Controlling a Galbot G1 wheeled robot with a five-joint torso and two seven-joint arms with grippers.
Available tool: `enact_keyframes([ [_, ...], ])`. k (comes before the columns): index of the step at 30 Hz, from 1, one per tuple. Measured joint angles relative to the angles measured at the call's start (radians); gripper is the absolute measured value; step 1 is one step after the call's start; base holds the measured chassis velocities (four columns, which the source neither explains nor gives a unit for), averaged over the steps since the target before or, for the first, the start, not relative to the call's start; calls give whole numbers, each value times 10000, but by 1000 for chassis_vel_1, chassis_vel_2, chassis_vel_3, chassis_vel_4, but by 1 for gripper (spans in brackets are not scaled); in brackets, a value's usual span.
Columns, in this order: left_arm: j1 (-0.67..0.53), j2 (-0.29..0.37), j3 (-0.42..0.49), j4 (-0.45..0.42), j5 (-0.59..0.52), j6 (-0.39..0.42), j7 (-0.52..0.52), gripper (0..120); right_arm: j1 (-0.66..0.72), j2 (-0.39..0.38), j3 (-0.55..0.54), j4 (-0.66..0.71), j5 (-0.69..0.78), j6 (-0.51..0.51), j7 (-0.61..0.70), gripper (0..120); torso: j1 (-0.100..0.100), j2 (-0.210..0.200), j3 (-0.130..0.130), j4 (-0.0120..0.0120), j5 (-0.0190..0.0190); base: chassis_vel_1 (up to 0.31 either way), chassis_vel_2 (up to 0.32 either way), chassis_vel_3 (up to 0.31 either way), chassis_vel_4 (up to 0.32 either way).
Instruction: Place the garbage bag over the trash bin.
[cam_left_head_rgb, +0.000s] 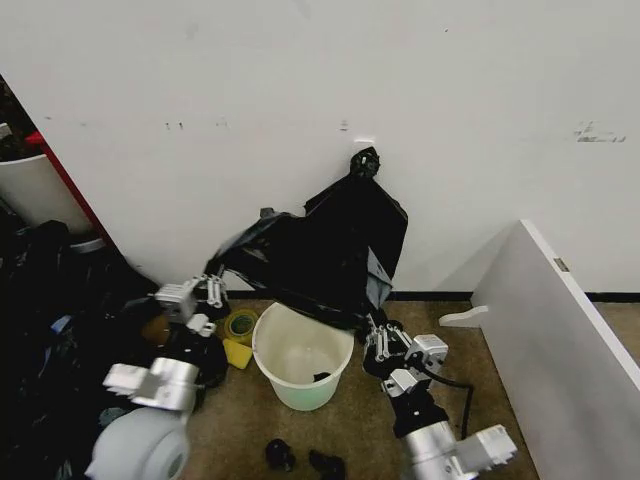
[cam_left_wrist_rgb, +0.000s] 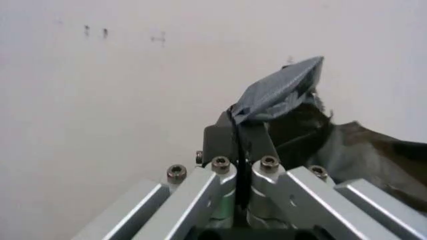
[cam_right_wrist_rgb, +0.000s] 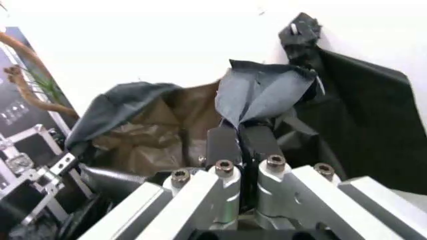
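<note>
- Both my tools sit low in the head view, either side of the bin: left tool by the bin's left rim, right tool by its right rim.
- Left tool is clenched on an edge of the bag; in the left wrist view the fingers press together with a grey-looking fold of plastic sticking out past them.
- Right tool is clenched on another edge of the bag, a flap of it standing up between the closed fingers.
- Bag hangs stretched between the two tools, above and behind the bin, another bag's knotted top up against the white wall.
- Bin stands upright on the brown floor, mouth bare, with a small dark thing inside near the bottom.
- Yellow-green tape roll lies just left of the bin.
- Heap of dark bags fills the far left.
- White board slants on the right.
</note>
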Motion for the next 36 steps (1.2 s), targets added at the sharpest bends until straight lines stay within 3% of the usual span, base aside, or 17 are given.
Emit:
enact_keyframes([
  [6, 100, -173, 280, -271, -94, 568, -93, 0, 119, 119, 30, 32, 641, -274, -21, 0, 1, -1, 1, -1, -2, 0, 0, 0, 0],
  [15, 141, -575, 626, 45, 770, 483, -134, 0, 558, 280, -81, -762, 1979, -310, -760, 0, 2, -2, 2, -1, 0, 0, 0, 0, 0],
  [25, -131, -1058, 1173, 1493, 977, 89, -101, 0, 1366, 593, -86, -2382, 2614, -22, -2196, 0, 3, -2, 2, 0, -1, 0, 0, 0, 0],
  [36, -653, -1289, 1379, 2647, 961, -23, 89, 0, 2105, 1043, -165, -3774, 3258, 315, -2803, 0, 3, -3, 2, 0, -1, 0, 0, 0, 0],
])
